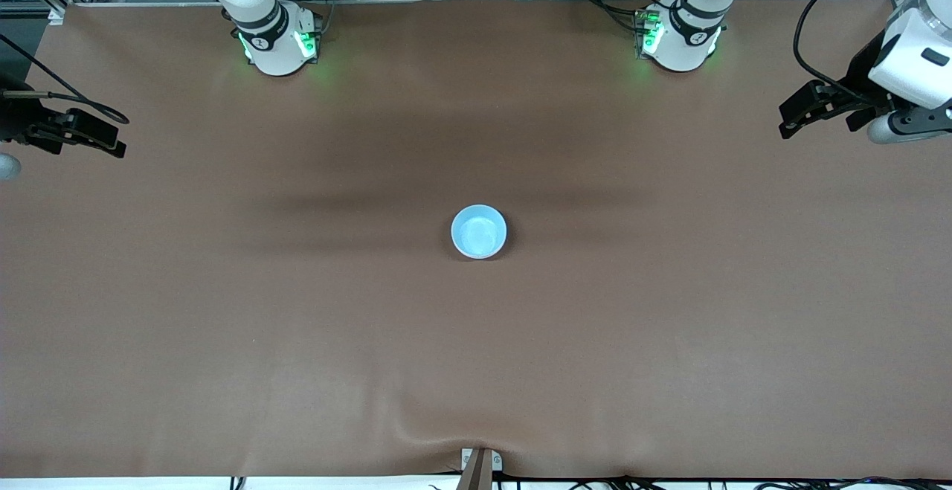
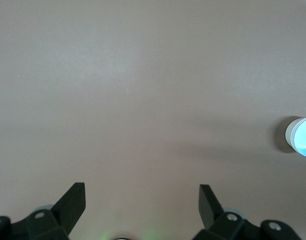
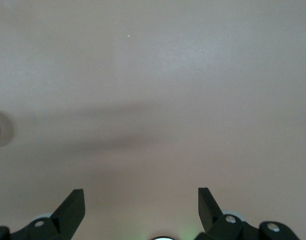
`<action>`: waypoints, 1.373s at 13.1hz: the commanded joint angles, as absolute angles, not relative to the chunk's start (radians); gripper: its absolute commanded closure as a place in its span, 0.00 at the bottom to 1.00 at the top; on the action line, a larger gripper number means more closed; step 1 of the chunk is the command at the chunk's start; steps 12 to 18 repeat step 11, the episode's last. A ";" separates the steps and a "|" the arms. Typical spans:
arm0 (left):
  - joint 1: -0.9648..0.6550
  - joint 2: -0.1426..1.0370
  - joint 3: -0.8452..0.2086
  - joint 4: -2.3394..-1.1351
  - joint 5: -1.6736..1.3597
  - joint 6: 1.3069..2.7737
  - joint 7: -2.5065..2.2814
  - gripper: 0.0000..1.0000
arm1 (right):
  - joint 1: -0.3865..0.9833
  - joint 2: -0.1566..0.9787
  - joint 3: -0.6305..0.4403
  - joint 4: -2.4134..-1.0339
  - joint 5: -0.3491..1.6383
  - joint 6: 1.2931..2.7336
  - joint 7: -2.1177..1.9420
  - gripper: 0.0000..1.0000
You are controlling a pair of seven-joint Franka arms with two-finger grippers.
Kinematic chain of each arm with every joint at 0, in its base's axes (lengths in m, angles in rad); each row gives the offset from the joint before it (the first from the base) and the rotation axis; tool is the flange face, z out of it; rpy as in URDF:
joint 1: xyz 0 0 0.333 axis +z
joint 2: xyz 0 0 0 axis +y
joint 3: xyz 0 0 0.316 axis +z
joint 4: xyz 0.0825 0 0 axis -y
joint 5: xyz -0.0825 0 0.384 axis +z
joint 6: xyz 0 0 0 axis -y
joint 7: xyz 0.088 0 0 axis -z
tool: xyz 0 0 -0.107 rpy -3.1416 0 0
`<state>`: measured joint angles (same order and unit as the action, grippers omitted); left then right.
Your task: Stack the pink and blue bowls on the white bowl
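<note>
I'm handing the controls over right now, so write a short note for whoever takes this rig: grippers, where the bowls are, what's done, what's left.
Left gripper: open, empty, waiting over the left arm's end of the table.
Right gripper: open, empty, over the right arm's end.
Bowls: only a blue bowl shows, upright at mid-table. The left wrist view shows a whitish wall under its blue rim, so it seems to sit on top of a stack; no pink or white bowl can be made out separately.
Done: apparently the stacking, blue on top.
Left: check that pink and white are nested beneath; otherwise nothing.
</note>
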<state>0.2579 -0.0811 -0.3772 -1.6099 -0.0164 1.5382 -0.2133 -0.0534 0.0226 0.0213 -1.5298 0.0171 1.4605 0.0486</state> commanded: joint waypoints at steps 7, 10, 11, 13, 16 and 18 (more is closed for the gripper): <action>0.281 -0.066 -0.380 -1.575 -0.029 1.513 -0.152 0.00 | -0.054 0.018 0.023 -1.525 0.006 1.456 0.052 0.00; 0.282 -0.064 -0.380 -1.575 -0.032 1.508 -0.150 0.00 | -0.054 0.020 0.023 -1.525 0.000 1.453 0.051 0.00; 0.282 -0.063 -0.380 -1.575 -0.032 1.508 -0.150 0.00 | -0.055 0.020 0.023 -1.525 0.000 1.453 0.049 0.00; 0.282 -0.063 -0.380 -1.575 -0.032 1.508 -0.150 0.00 | -0.055 0.020 0.023 -1.525 0.000 1.453 0.049 0.00; 0.282 -0.063 -0.380 -1.575 -0.032 1.508 -0.150 0.00 | -0.055 0.020 0.023 -1.525 0.000 1.453 0.049 0.00; 0.282 -0.063 -0.380 -1.575 -0.032 1.508 -0.150 0.00 | -0.055 0.020 0.023 -1.525 0.000 1.453 0.049 0.00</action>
